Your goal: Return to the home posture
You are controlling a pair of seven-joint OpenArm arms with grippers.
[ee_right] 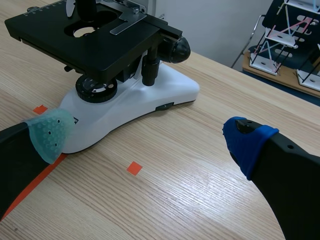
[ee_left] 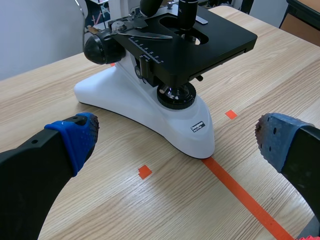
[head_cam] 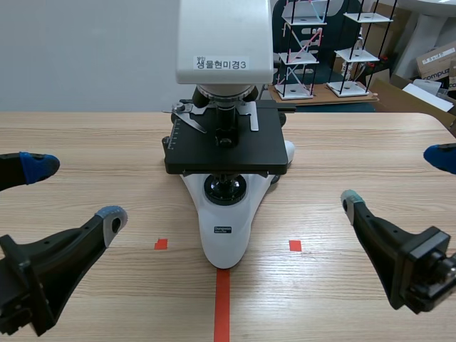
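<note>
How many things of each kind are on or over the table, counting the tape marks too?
microscope: 1
grippers: 2, the left gripper and the right gripper, both open
tape squares: 2
tape line: 1
Total: 6

White and black microscope [head_cam: 226, 153], head cut off above, dark base label [head_cam: 224, 229] too small to read, my right gripper [head_cam: 393, 178], blue-padded finger [head_cam: 443, 158] edge-clipped.

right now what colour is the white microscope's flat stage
The flat stage is black, clearest in the left wrist view.
</note>
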